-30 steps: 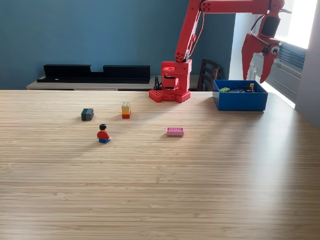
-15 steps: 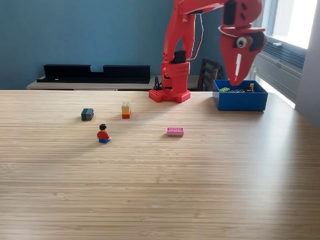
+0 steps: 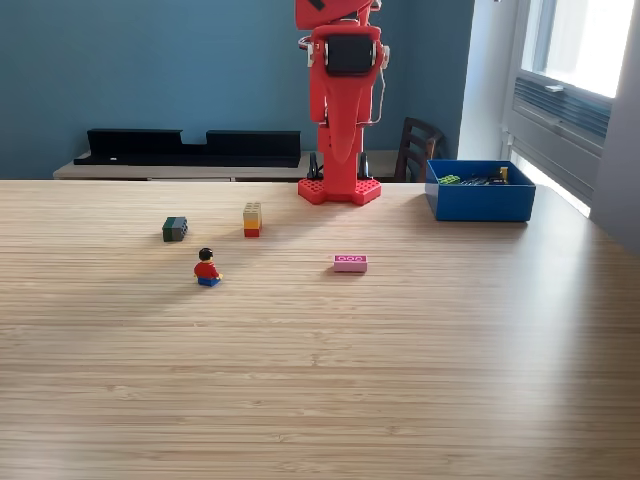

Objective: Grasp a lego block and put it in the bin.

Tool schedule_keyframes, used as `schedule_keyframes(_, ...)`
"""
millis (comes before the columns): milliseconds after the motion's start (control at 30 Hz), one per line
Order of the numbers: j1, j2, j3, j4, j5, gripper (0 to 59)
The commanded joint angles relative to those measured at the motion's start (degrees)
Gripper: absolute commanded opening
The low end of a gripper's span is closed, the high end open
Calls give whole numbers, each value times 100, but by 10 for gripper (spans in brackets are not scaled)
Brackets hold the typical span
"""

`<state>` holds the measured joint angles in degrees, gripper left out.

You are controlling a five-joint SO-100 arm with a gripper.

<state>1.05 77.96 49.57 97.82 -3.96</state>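
Exterior view: red arm (image 3: 343, 100) upright, centered.

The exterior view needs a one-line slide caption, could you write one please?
Red arm upright behind four loose toy pieces on the wooden table; blue bin at right holds blocks.

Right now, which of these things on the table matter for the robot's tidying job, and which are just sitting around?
Part of the job:
blue bin, already holding some pieces
pink block
dark green block
yellow and red stacked block
toy figure, possibly

Just lying about:
black shelf unit behind the table
dark chair

The arm's fingers can be made out.
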Motion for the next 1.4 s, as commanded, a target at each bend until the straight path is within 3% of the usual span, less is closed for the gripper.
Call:
schedule_keyframes(33,35,132,-343,44,44,1)
schedule_keyframes(533,149,123,-387,-176,237,1)
schedule_keyframes(833,1239,114,-378,-343,1002,1)
schedule_keyframes(1067,2795,114,325,-747,1556,1)
schedule_keyframes(1400,4808,114,1468,-1424,1705,1)
